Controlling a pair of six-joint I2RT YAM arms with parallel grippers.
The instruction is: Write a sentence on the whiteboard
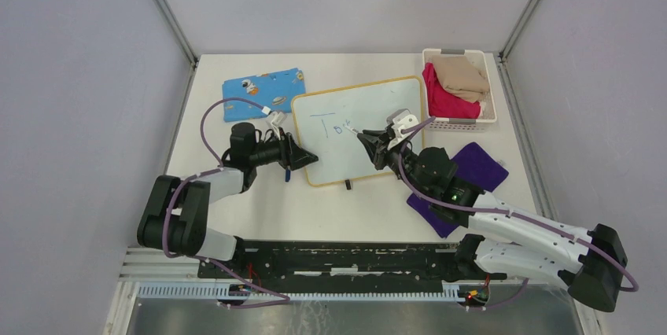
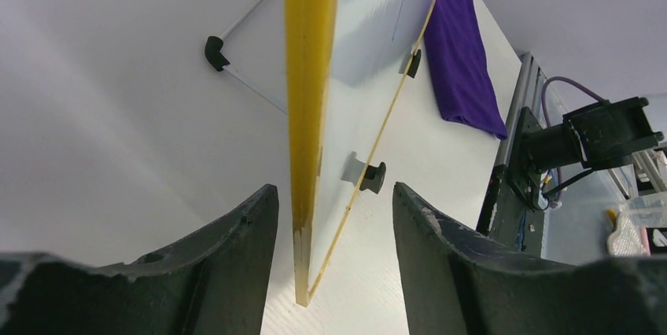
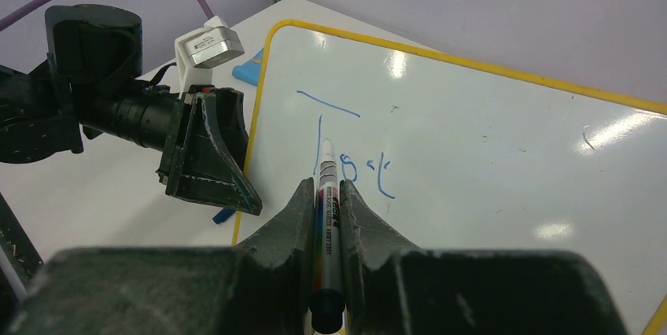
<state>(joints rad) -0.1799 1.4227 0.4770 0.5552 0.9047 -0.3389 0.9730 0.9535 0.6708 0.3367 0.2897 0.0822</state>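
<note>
The right gripper (image 3: 328, 187) is clamped on a marker (image 3: 326, 221), its tip at the sentence (image 1: 334, 125) on the whiteboard (image 1: 377, 103) mid-table (image 1: 259, 209), while the left gripper (image 2: 334, 189) has its jaws apart around the board's 8 o'clock rim.

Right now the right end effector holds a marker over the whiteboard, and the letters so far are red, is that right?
Not quite: the letters are blue, not red. The right wrist view shows it: the right end effector holds the marker over the whiteboard, beside the blue strokes.
</note>
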